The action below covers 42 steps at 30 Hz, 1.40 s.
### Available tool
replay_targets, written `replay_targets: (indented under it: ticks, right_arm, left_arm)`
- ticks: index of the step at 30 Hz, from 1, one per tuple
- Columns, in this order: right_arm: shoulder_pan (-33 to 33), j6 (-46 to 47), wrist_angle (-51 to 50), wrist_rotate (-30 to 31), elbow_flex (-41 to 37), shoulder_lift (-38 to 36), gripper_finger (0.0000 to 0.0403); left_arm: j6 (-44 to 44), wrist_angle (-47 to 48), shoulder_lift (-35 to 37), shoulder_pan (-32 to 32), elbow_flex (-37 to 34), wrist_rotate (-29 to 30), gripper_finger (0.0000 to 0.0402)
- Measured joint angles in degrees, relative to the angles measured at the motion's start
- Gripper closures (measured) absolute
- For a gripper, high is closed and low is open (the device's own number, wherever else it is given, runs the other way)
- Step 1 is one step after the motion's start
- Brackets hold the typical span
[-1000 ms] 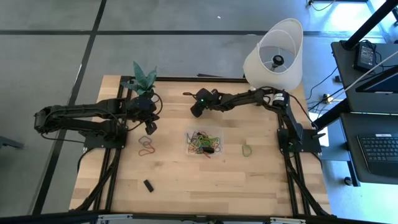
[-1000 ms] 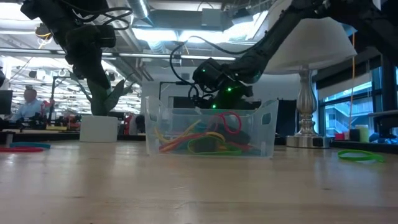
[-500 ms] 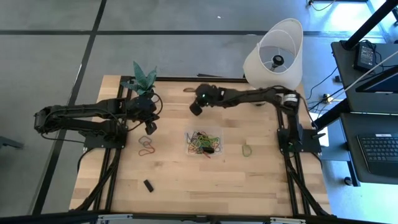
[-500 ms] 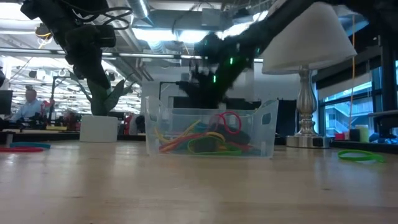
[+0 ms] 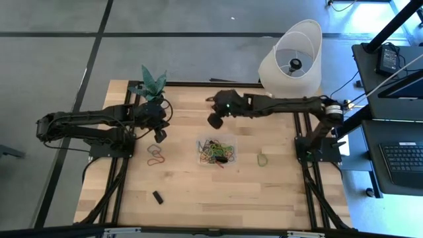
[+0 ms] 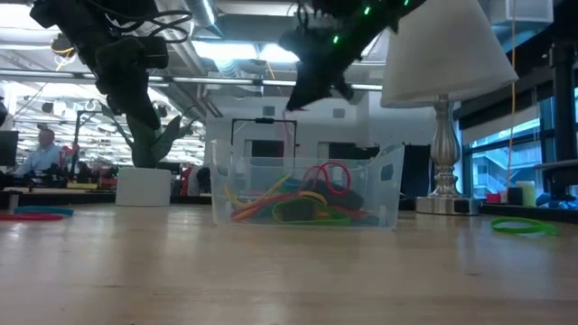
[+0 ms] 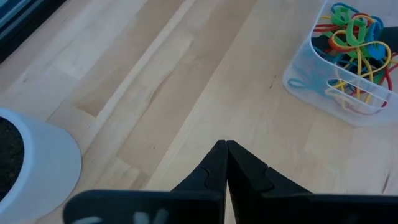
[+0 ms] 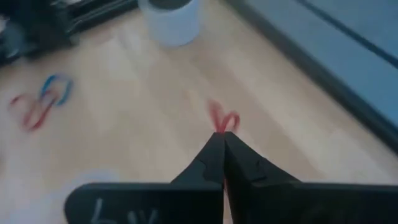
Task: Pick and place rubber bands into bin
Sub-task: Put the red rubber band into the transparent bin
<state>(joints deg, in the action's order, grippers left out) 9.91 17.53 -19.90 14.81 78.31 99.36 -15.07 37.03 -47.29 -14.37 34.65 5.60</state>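
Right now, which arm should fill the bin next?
Right: right gripper, shut on what looks like a red rubber band, hangs just beyond the bin; left gripper is shut empty, farther off.

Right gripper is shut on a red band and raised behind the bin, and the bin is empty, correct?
Not quite: the bin is not empty. The low view shows a tangle of rubber bands lying in it. The rest holds: the right gripper is shut on a red band, raised behind the bin.
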Motion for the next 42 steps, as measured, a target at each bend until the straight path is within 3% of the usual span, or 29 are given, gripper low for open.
replay_targets:
  ticks: [7, 19, 29, 35, 42]
  right_arm:
    - [-7.44, 0.29, -8.3, -0.05, -0.01, -3.43, 0.0402]
    - [-18.48, 4.77, -15.23, -0.02, -0.01, -3.15, 0.0403]
    - [-19.53, 4.75, -15.04, 0.08, -0.01, 4.62, 0.0399]
    - [-19.47, 6.55, -14.47, -0.73, -0.01, 8.92, 0.0364]
    - [-19.28, 8.92, -14.9, -2.35, -0.01, 8.04, 0.0284]
  left_arm:
    - [0.37, -0.01, -0.01, 0.07, 0.0, -0.21, 0.0398]
    - [-0.68, 0.01, 0.0, 0.07, 0.0, -0.71, 0.0398]
    - [-2.96, 0.02, 0.0, 0.07, 0.0, -0.73, 0.0398]
    - [-3.81, 0.02, 0.0, 0.07, 0.0, -0.72, 0.0398]
    - [-3.78, 0.03, 0.0, 0.07, 0.0, -0.71, 0.0398]
